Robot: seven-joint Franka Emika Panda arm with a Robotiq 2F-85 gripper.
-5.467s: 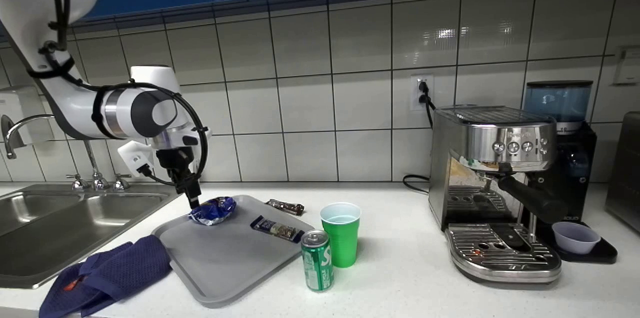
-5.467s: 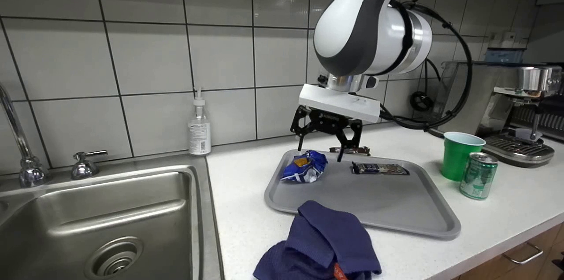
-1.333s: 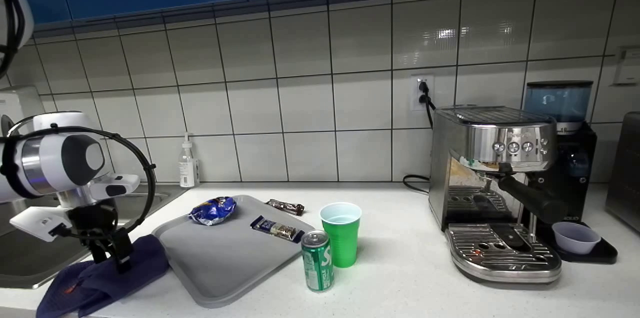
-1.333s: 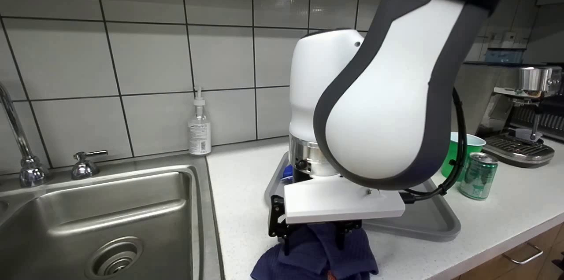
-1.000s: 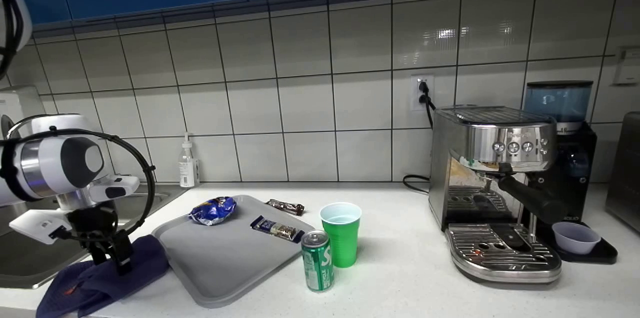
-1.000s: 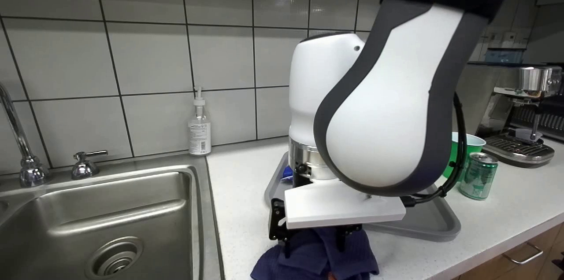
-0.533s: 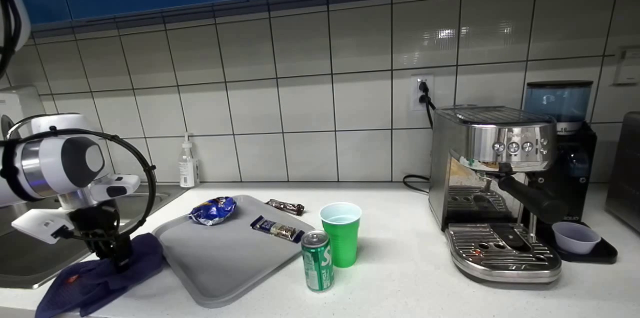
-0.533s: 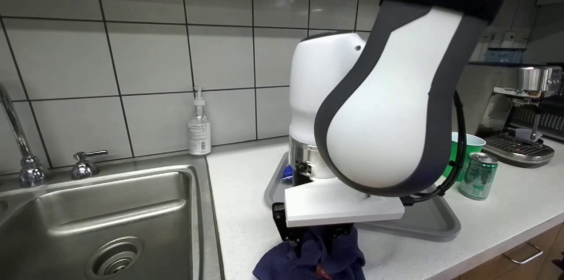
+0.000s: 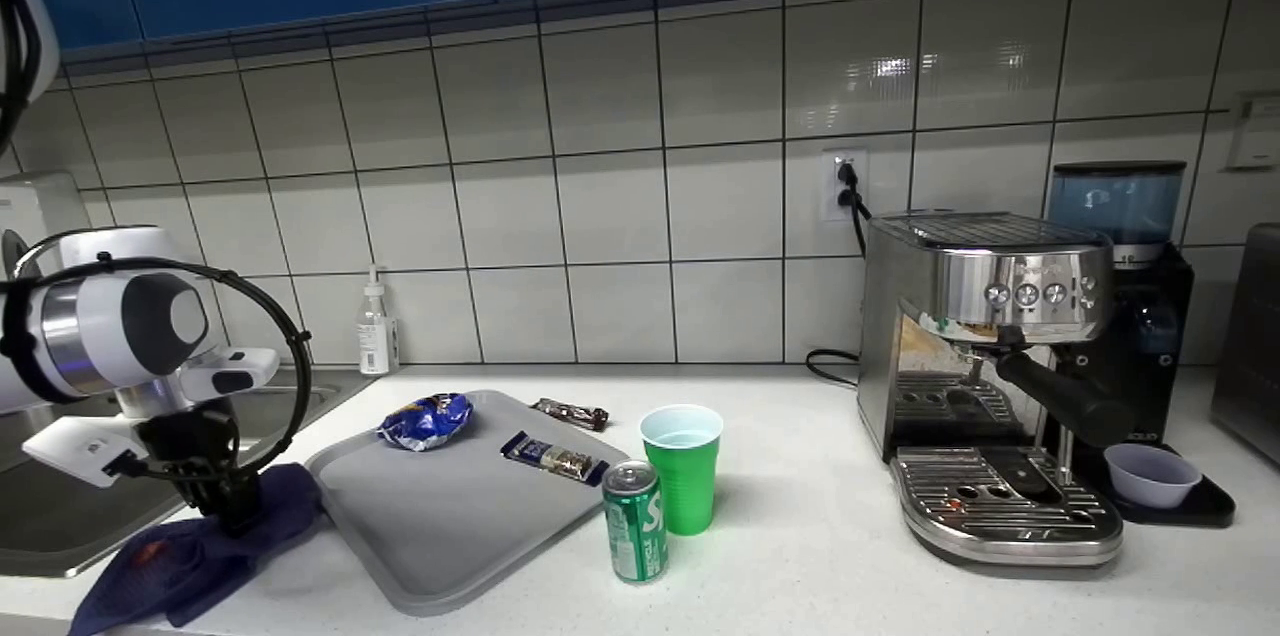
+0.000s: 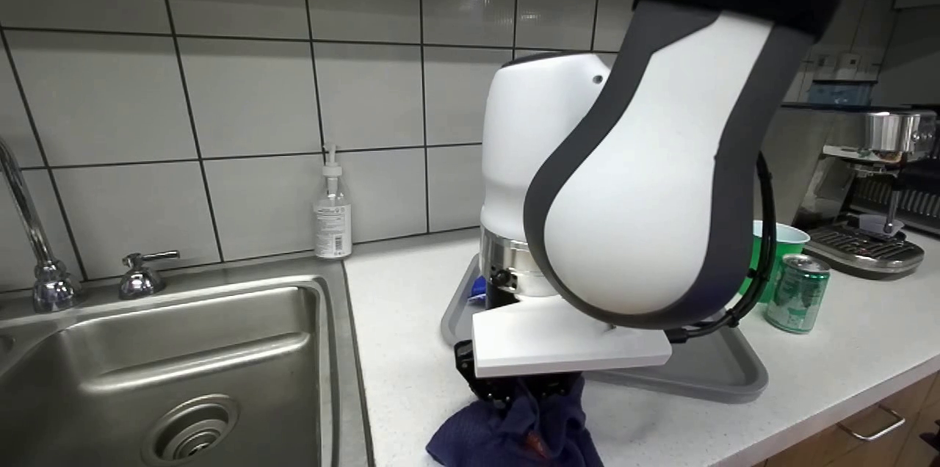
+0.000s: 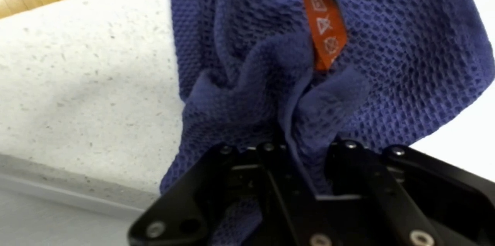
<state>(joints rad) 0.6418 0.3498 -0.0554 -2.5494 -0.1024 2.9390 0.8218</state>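
A dark blue waffle-weave towel with an orange care label lies bunched on the white counter. My gripper points down into it, its fingers drawn close together with a raised fold pinched between them. Cloth hides the fingertips. In both exterior views the gripper is pressed low into the towel, between the sink and the grey tray. The white camera housing and arm partly cover the gripper from above, while the towel rises in folds around it.
On the tray sit a crumpled blue wrapper and a snack bar. A dark-wrapped bar, green can and green cup stand nearby. The steel sink borders the counter; an espresso machine is farther along.
Earlier the gripper hung open over the blue wrapper; it then came down to the towel. Within the last second its fingers have closed, gathering the cloth and pulling its edges inward.
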